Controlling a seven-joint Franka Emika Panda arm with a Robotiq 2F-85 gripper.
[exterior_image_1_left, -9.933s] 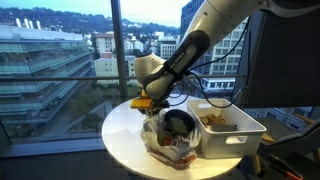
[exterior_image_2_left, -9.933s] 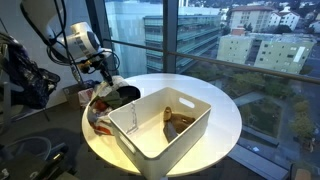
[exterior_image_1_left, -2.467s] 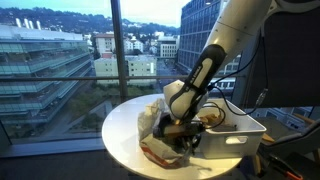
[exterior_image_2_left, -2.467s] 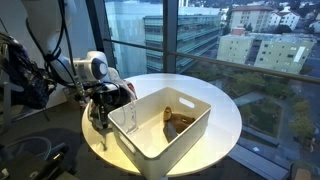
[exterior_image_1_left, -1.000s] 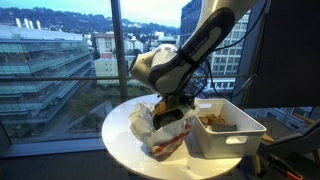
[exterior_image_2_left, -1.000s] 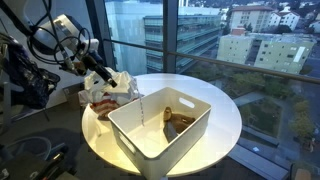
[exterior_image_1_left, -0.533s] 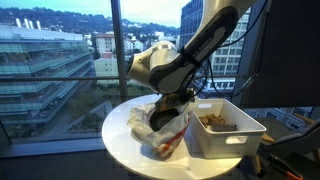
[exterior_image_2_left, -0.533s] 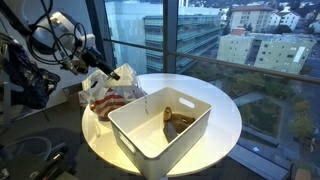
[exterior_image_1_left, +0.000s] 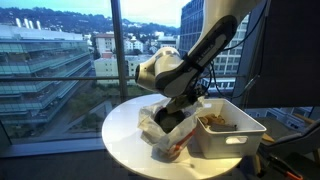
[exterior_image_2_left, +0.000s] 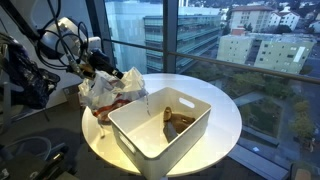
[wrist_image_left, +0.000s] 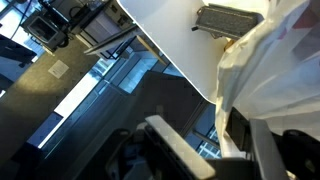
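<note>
A crumpled white plastic bag with red print (exterior_image_1_left: 168, 130) (exterior_image_2_left: 110, 92) hangs over the round white table (exterior_image_1_left: 125, 130) (exterior_image_2_left: 215, 110), with its lower end against the white bin (exterior_image_1_left: 232, 128) (exterior_image_2_left: 160, 125). My gripper (exterior_image_1_left: 178, 100) (exterior_image_2_left: 108, 68) is right above the bag's top. In the wrist view the bag (wrist_image_left: 270, 70) runs down between the fingers of the gripper (wrist_image_left: 197, 125). The jaws stand apart, the plastic lies along one finger, and a clear gap shows on the other side. The white bin lies beyond.
The bin holds brown food items (exterior_image_1_left: 215, 121) (exterior_image_2_left: 178, 120). Large windows stand right behind the table. Dark clutter and cables (exterior_image_2_left: 25, 80) sit beside the table on the arm's side. The table's rim is close on all sides.
The gripper has carried the bag sideways toward the bin and risen. Its jaws, shut on the bag's top before, now stand apart.
</note>
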